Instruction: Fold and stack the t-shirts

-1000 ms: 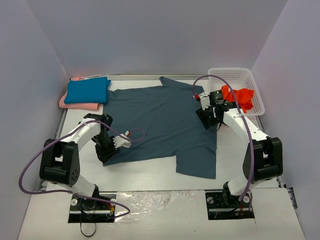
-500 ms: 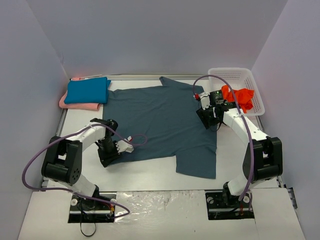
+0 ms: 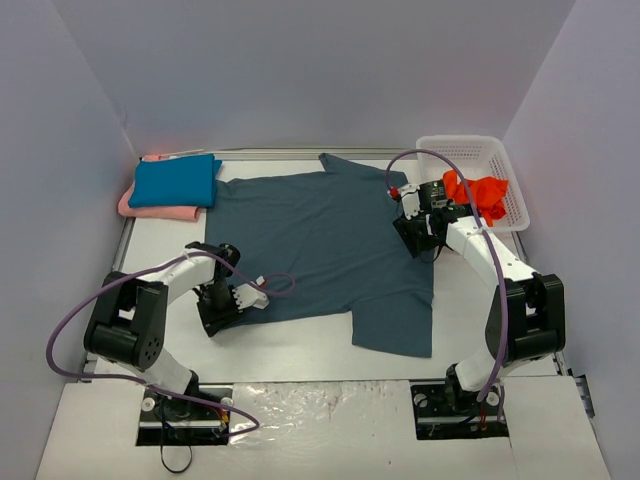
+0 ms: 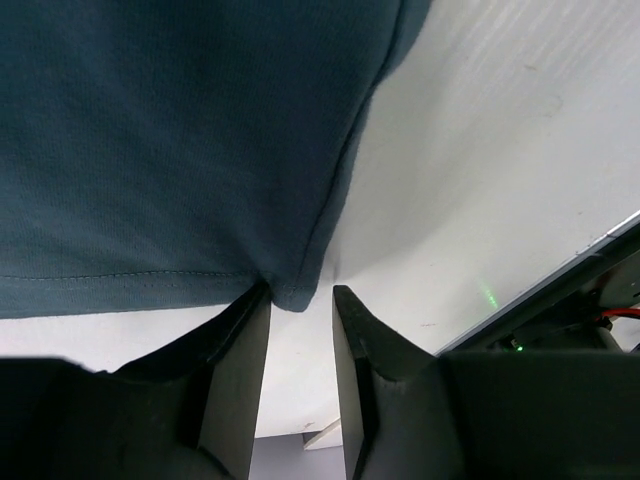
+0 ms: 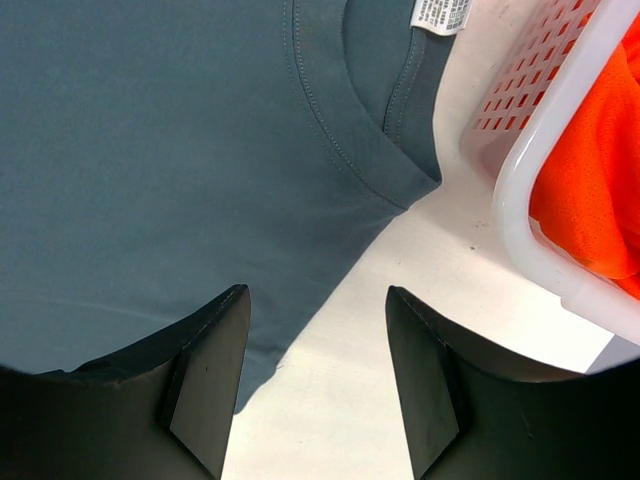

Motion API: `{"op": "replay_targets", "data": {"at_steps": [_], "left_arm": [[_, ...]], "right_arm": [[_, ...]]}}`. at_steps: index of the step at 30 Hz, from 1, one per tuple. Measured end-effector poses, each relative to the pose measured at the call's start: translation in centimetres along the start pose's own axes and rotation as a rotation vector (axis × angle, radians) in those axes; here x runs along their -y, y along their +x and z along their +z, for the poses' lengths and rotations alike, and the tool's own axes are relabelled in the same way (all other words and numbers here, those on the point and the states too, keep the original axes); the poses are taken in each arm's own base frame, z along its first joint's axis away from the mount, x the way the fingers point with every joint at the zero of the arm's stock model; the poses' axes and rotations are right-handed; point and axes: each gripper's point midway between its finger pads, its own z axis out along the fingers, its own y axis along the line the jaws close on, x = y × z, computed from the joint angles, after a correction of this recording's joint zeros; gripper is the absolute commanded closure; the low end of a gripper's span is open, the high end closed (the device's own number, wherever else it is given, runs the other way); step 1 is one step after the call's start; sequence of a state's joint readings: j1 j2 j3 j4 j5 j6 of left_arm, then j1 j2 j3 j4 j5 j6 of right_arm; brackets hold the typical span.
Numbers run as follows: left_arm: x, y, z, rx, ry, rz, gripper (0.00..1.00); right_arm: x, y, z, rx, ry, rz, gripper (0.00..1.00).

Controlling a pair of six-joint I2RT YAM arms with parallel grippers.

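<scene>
The dark slate t-shirt (image 3: 320, 245) lies spread flat mid-table. My left gripper (image 3: 216, 308) is low at its near left corner. In the left wrist view (image 4: 300, 292) the jaws stand narrowly apart with the hem corner (image 4: 288, 295) just at the tips, not pinched. My right gripper (image 3: 415, 238) is open at the shirt's right edge by the collar. In the right wrist view (image 5: 315, 300) it is wide and empty, with the shirt (image 5: 180, 150) under the left finger. The teal shirt (image 3: 175, 182) lies folded on the pink shirt (image 3: 150, 210). The orange-red shirt (image 3: 478, 193) sits in the basket.
The white lattice basket (image 3: 500, 152) stands at the back right, and its rim (image 5: 515, 190) is close beside my right gripper. A purple cable (image 3: 275, 285) loops over the shirt near my left gripper. Walls enclose the table on three sides.
My left gripper has shifted slightly nearer along the shirt's near left corner, and its arm has folded in. The right arm and the shirts have not moved.
</scene>
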State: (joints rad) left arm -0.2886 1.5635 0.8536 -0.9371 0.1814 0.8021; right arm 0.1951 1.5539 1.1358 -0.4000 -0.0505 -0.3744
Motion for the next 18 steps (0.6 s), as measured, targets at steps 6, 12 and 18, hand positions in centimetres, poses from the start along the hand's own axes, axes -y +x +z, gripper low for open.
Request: {"op": "replay_targets", "data": {"at_steps": [6,12,18], "left_arm": [[-0.24,-0.03,-0.04,-0.017,-0.027,-0.013,0.76],[-0.18,-0.28,0.13,-0.070,-0.063,-0.001,0.82],[-0.20,-0.09,0.20,-0.114,-0.087,-0.011,0.87]], "right_arm": [[0.10,0.04,-0.01,-0.002,0.006,0.001,0.47],[0.29,0.11,-0.03,-0.006,0.018,0.003,0.47],[0.41,0.13,-0.05,-0.007,0.024,0.004,0.47]]}}
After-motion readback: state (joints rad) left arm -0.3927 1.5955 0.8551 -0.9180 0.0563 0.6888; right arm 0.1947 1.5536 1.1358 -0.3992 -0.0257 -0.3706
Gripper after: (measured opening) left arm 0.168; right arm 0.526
